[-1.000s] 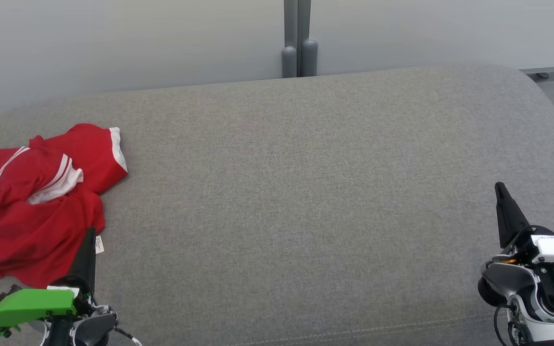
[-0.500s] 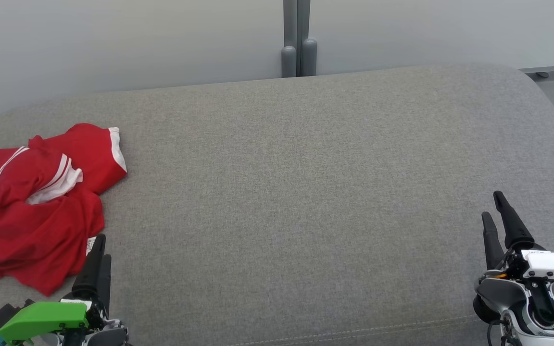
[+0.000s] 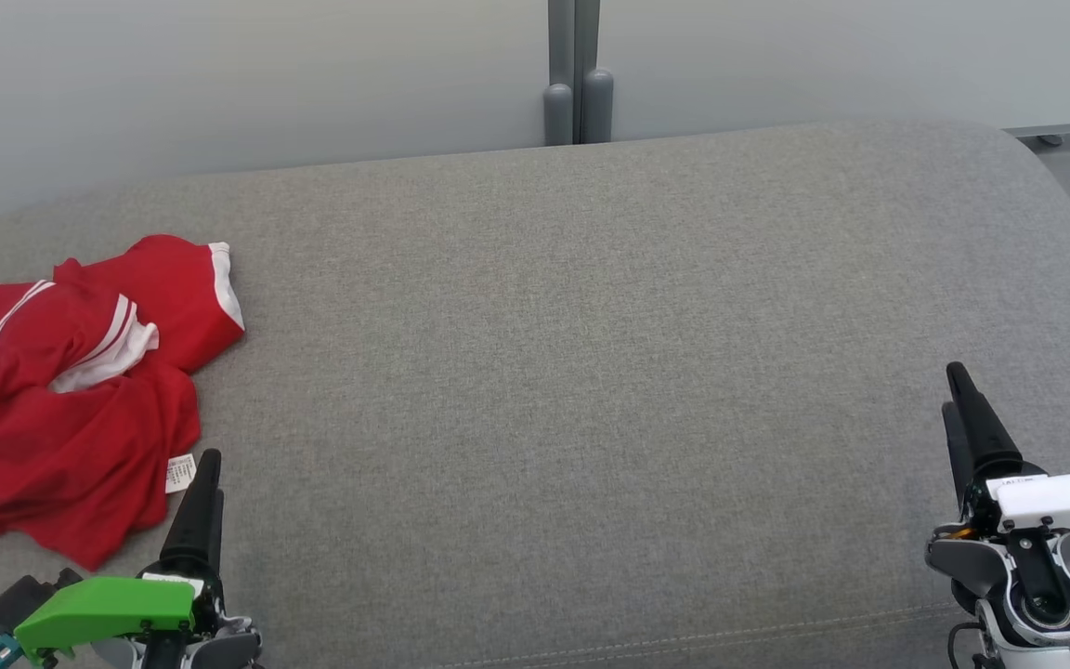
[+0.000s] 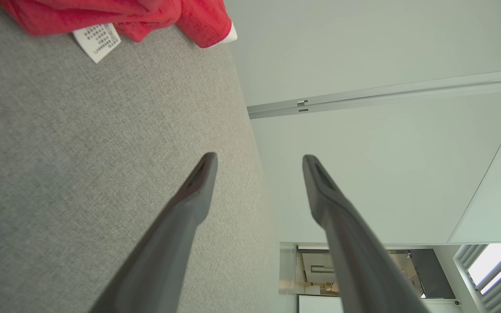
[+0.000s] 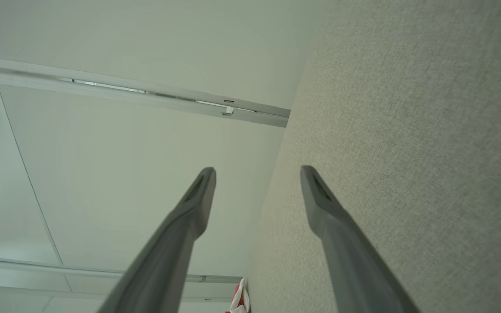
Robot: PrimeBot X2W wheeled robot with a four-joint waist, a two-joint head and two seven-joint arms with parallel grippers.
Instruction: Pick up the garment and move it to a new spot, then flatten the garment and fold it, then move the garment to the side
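The garment (image 3: 61,400) is red with white stripes and lies crumpled at the left edge of the grey cushioned surface (image 3: 572,372); its white care label (image 3: 180,473) sticks out at the near side. My left gripper (image 3: 205,465) stands just right of that label, open, with nothing between its fingers. In the left wrist view the garment (image 4: 115,15) and label (image 4: 97,39) lie at the top left, apart from the left gripper (image 4: 259,163). My right gripper (image 3: 958,390) is open and empty at the near right, far from the garment. The right gripper (image 5: 257,174) points along the surface.
A pale wall with a grey post (image 3: 577,93) runs behind the surface. The surface's front seam (image 3: 684,641) lies near the bottom. In the right wrist view a small piece of the garment (image 5: 239,300) shows far off.
Both grippers went from shut to open. The left gripper shifted a little to the right and slightly down. The right gripper shifted slightly.
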